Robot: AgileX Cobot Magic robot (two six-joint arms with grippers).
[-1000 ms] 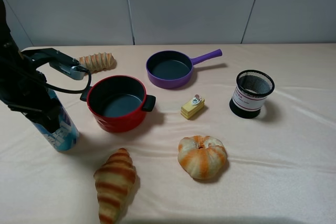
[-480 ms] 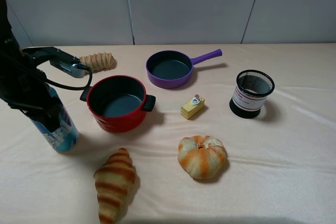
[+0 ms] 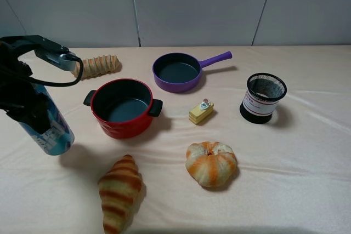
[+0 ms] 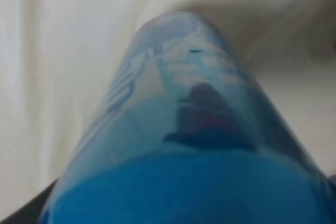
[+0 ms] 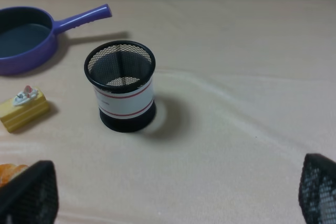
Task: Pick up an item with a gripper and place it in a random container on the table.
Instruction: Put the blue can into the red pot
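The tall blue drink can (image 3: 54,131) is at the far left, tilted and held a little above the table (image 3: 296,163), with its shadow beside it. My left gripper (image 3: 30,114) is shut on the can's upper part. The can fills the left wrist view (image 4: 184,129), blurred. The red pot (image 3: 122,107) with a dark inside stands to the right of the can, empty. My right gripper (image 5: 173,198) is open, with its mesh-padded fingertips (image 5: 26,195) wide apart and nothing between them. It does not show in the exterior high view.
A purple long-handled pan (image 3: 176,72) stands behind the pot. A black mesh cup (image 3: 263,98) (image 5: 122,85) is at the right. A yellow cake piece (image 3: 201,111), a round bread (image 3: 211,163), a croissant (image 3: 119,190) and a ridged bread (image 3: 98,64) lie around the pot.
My left arm has risen and shifted left with the can. The can has come off the table and now hangs just above it.
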